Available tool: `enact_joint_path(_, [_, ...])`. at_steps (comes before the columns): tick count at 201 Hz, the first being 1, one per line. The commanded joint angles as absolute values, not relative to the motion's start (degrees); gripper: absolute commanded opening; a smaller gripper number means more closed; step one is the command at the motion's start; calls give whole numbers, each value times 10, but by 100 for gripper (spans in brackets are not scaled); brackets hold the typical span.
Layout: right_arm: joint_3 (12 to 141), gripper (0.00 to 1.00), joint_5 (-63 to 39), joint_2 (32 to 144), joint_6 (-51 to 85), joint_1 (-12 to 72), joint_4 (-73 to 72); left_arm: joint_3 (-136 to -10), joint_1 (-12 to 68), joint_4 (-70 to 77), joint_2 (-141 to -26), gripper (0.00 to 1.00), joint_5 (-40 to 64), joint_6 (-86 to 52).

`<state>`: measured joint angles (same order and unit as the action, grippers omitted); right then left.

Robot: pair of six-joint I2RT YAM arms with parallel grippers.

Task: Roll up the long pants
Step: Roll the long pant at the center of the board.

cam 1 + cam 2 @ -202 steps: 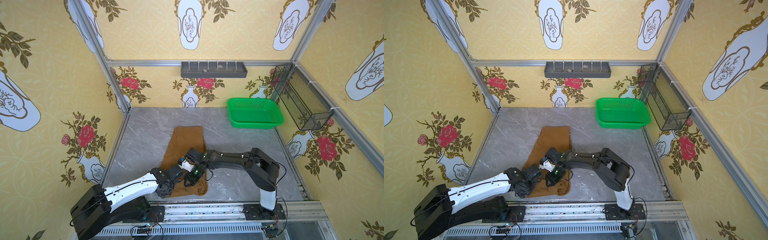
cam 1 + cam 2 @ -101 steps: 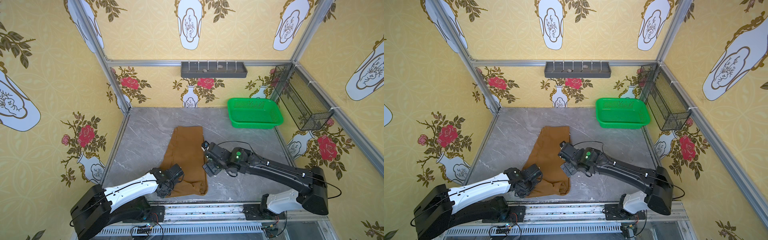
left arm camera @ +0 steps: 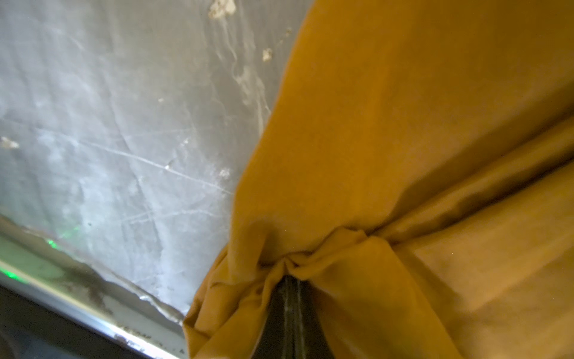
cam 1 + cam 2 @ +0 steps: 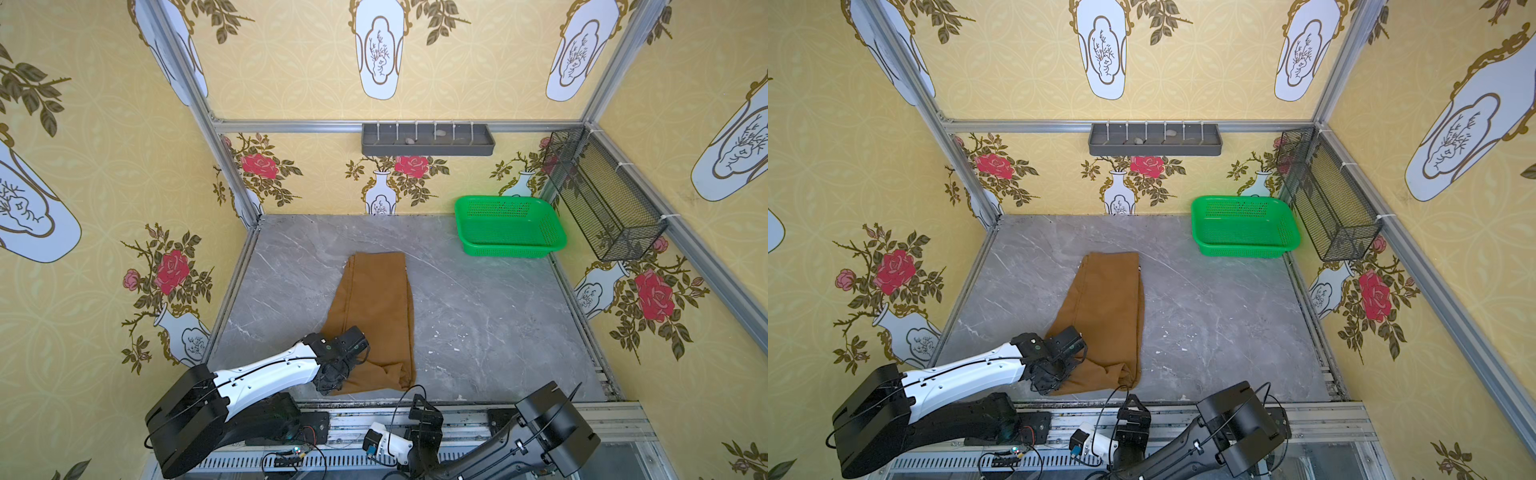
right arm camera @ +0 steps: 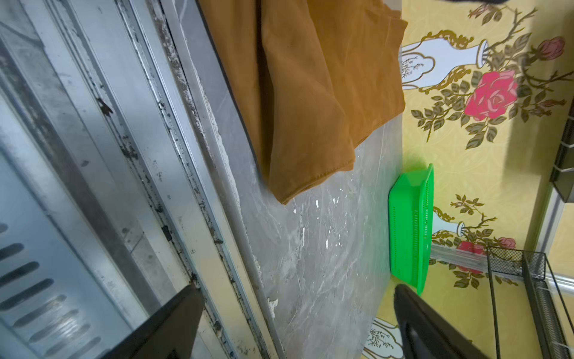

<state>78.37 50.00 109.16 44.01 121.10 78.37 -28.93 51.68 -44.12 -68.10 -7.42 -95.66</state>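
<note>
Left gripper [image 4: 332, 380] is down at the front-left corner of the long pants [image 4: 376, 307], jaws pressed together and pinching a bunched fold of the ochre cloth, puckered right at the fingertips [image 3: 289, 306]. The pants lie folded lengthwise on the grey marble tabletop [image 4: 478, 316], running from its front edge toward the middle, left of centre, well apart from the green basket [image 4: 511, 250] in the back right corner. Over the front rail [image 4: 465, 422], off the tabletop, the right gripper [image 5: 295, 310] hangs with jaws spread wide and nothing between them.
</note>
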Motion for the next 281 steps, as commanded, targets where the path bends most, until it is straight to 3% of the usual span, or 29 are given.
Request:
enact_joint_path(1, [780,98,571,1101,414,1213,749,-249,517,-350,-696,0,-9,-949])
enact_joint_path(37, [737,97,583,1094,257,1188,580,-243,517,-342,-694,0,-7,-947])
enact_joint_path(111, [613,98,515,1070,4,1070,207,-237,517,-319,-690,0,6,-958])
enact_joint_path(209, [527,100,408,1071,-80,963,52,-207,518,-296,-662,0,22,-982])
enact_joint_path(227, [523,89,380,1076,-64,957,60,-200,517,-292,-650,0,27,-988])
enact_joint_path(258, [531,51,311,1080,-36,942,100,-205,517,-325,-601,0,16,-996])
enact_joint_path(281, [537,29,276,1078,-13,935,129,-219,516,-369,-547,0,-2,-998])
